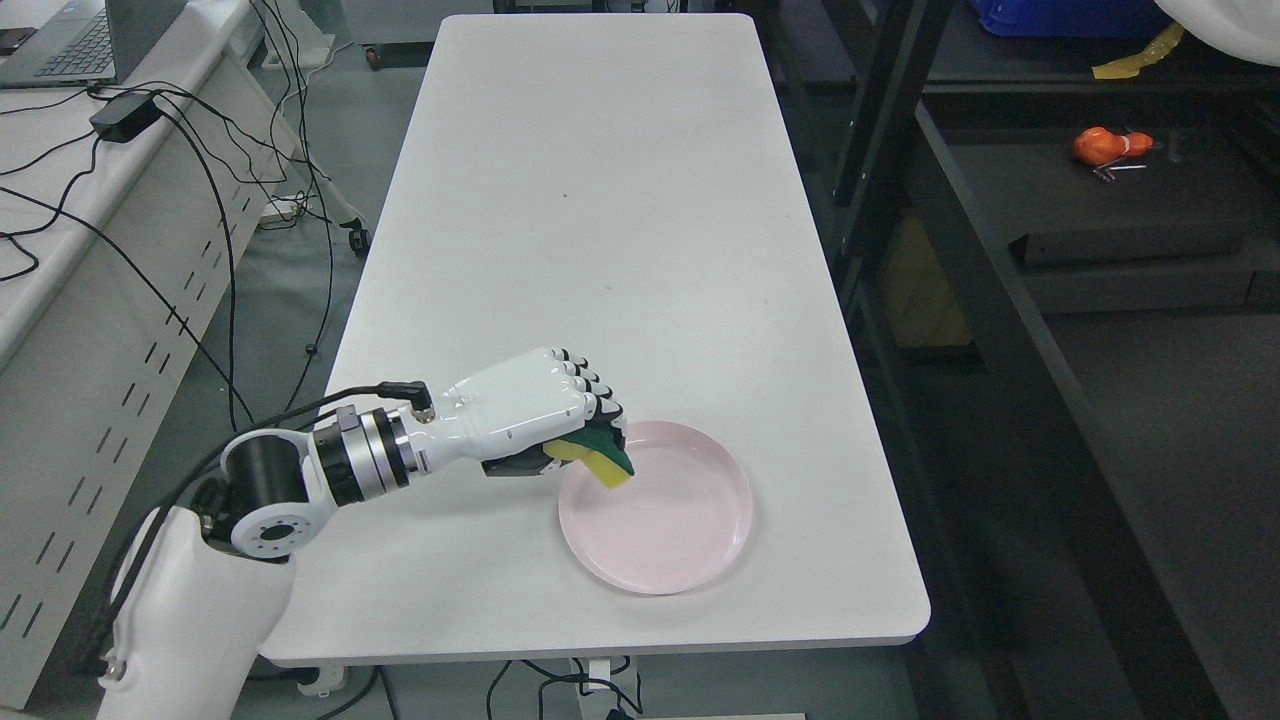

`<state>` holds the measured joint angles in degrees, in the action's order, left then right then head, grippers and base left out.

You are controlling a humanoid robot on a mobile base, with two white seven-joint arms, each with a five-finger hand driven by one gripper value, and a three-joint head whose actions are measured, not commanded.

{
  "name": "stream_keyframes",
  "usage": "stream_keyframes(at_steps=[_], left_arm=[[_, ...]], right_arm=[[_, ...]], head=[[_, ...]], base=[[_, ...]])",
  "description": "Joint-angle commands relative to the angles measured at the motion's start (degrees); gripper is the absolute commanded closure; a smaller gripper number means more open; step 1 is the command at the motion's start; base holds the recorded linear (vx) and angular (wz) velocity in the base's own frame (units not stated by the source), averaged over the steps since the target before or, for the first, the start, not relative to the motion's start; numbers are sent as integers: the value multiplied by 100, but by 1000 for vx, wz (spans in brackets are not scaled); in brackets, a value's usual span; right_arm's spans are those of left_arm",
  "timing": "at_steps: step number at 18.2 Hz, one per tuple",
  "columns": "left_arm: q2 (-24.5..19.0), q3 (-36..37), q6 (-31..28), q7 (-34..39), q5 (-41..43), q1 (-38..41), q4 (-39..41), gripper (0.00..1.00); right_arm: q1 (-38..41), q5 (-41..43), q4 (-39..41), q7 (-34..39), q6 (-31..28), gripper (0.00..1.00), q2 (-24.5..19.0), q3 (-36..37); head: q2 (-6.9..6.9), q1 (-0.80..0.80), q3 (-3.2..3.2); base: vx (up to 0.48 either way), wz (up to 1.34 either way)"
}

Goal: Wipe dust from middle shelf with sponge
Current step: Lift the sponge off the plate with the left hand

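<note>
Sponge position: the yellow rectangular foam sponge with a dark green scouring layer (pixel 597 459) is sitting in the grip of the left hand (pixel 540 420), with its yellow end sticking out below the fingers and hanging over the far-left rim of the round pale pink plate (pixel 680 540). Whether the sponge is touching the plate surface cannot be told.

The white left hand with black fingertips is curling all its fingers (pixel 590 395) tightly around the sponge, knuckles facing up. Its arm is entering from the lower left corner of the head view and reaching across the near-left part of the long white rectangular counter (pixel 600 200).

The plate is lying flat on the counter close to the near edge, slightly right of the middle. The remainder of the counter surface is stretching away toward the far edge.

Beyond the right edge of the counter, a dark metal shelf unit (pixel 1000 330) is standing, with an orange rounded object (pixel 1105 146) resting on one of its dark boards. Beyond the left edge, a pale grey side bench (pixel 60 280) is carrying black cables (pixel 200 170), a black power adapter (pixel 125 115) and a grey laptop (pixel 70 45).
</note>
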<state>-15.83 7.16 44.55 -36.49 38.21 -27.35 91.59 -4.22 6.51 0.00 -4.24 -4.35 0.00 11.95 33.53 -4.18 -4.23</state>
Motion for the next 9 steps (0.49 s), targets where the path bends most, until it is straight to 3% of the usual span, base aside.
stream_keyframes(at_steps=[1, 9], left_arm=[[89, -1638, 45, -103, -595, 11, 157, 100], [132, -1701, 45, -95, -639, 63, 149, 100]], right_arm=[[0, 0, 100, 2, -4, 0, 100, 1], [0, 0, 100, 2, -4, 0, 100, 1]], head=[[0, 0, 0], [0, 0, 0]], base=[[0, 0], [0, 0]])
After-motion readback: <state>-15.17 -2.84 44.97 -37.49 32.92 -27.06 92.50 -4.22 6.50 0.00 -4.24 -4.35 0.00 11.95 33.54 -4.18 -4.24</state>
